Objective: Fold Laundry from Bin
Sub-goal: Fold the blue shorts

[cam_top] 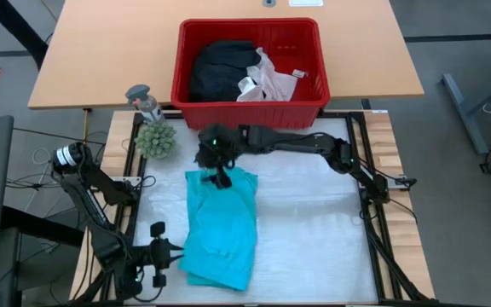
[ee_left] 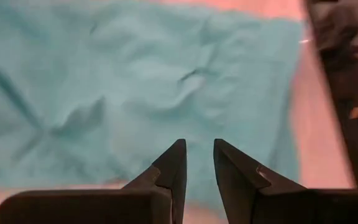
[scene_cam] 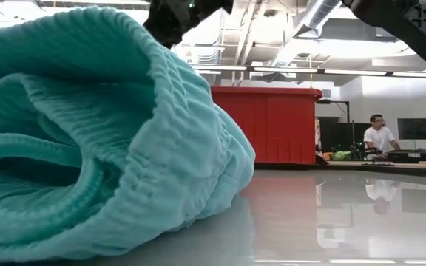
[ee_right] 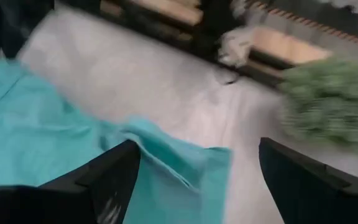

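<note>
The teal garment (cam_top: 220, 228) lies flat on the white mat, lengthwise from near to far, and fills the left of the low view (scene_cam: 87, 148). My right gripper (cam_top: 220, 176) hangs wide open well above the garment's far edge; a far corner of the cloth (ee_right: 185, 155) lies below its fingers. My left gripper (cam_top: 162, 252) stays off the garment's near left side, its fingers (ee_left: 199, 155) a narrow gap apart with nothing between them. The red bin (cam_top: 250, 109) stands beyond the mat, with a black garment (cam_top: 220, 68) and a white cloth (cam_top: 267, 78) inside.
A green tufted ball (cam_top: 156, 139) and a spray bottle with a grey head (cam_top: 143, 101) stand at the mat's far left corner, close to my right gripper (ee_right: 197, 168). Dark frame rails (cam_top: 366, 162) border the mat. A person (scene_cam: 379, 137) sits far back in the room.
</note>
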Tool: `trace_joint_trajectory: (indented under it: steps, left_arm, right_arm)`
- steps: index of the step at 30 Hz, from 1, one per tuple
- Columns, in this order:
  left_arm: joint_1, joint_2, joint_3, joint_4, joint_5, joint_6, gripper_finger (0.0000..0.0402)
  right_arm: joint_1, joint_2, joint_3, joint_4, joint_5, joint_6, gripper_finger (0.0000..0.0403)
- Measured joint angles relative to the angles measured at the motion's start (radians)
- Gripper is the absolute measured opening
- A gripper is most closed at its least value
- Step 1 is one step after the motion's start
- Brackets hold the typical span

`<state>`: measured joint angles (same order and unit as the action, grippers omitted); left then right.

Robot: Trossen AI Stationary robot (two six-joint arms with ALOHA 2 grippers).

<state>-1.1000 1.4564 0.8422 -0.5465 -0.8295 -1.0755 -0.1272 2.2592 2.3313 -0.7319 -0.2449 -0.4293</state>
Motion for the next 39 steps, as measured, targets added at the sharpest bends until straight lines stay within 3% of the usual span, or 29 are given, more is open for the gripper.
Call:
trace_joint_trajectory:
  steps: [7,14,18,22,25,33,39]
  left_arm:
    - [-0.005,0.001,-0.051,-0.017,0.019,-0.141,0.0070]
    - [-0.038,0.001,-0.052,-0.020,0.036,-0.214,0.0070]
    - [-0.075,0.002,-0.053,0.042,0.132,0.046,0.0070]
    - [-0.116,0.002,-0.053,0.047,0.061,0.323,0.0070]
    - [-0.108,0.019,-0.053,0.050,0.066,0.488,0.0073]
    - [-0.087,0.087,-0.053,0.068,0.100,0.788,0.0118]
    - [-0.077,0.118,-0.053,0.077,0.027,0.955,0.0169]
  right_arm:
    - [-0.085,-0.061,0.021,-0.119,-0.135,0.143,0.0342]
    - [-0.076,-0.172,0.023,-0.373,-0.148,0.171,0.0342]
    - [-0.044,-0.212,0.021,-0.421,-0.105,0.167,0.0342]
    - [-0.019,-0.257,0.022,-0.452,-0.072,0.167,0.0341]
    - [-0.001,-0.274,0.022,-0.480,-0.067,0.168,0.0341]
    - [0.025,-0.280,0.021,-0.546,-0.062,0.195,0.0341]
    - [0.036,-0.277,0.021,-0.571,-0.063,0.201,0.0341]
